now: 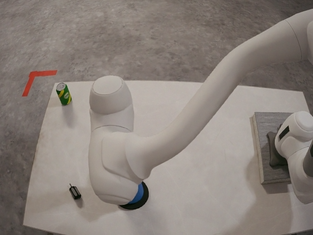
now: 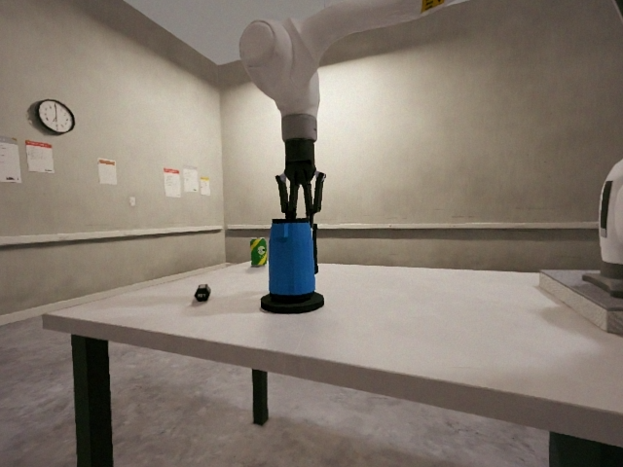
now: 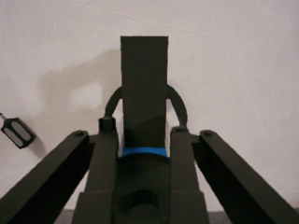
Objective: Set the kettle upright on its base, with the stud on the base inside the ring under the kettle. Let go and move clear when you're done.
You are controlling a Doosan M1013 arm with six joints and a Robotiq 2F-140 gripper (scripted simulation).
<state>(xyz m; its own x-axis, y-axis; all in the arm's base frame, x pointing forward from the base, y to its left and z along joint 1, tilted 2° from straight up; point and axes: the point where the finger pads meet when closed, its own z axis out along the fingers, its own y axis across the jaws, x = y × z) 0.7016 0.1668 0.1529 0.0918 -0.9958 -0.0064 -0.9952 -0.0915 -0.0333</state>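
The blue kettle (image 2: 291, 261) stands upright on its round black base (image 2: 291, 303) near the front left of the white table. In the overhead view only a blue sliver of the kettle (image 1: 137, 194) and the rim of the base (image 1: 141, 199) show under the arm's wrist. My gripper (image 2: 300, 211) points straight down and is open at the top of the kettle. In the wrist view the gripper (image 3: 142, 137) has its fingers either side of the kettle's dark handle (image 3: 144, 91), with a strip of blue rim between them. The stud and the ring are hidden.
A green can (image 1: 63, 93) stands at the table's far left corner. A small black part (image 1: 75, 192) lies left of the base and also shows in the wrist view (image 3: 18, 133). The arm's grey mounting block (image 1: 271, 146) sits at the right edge.
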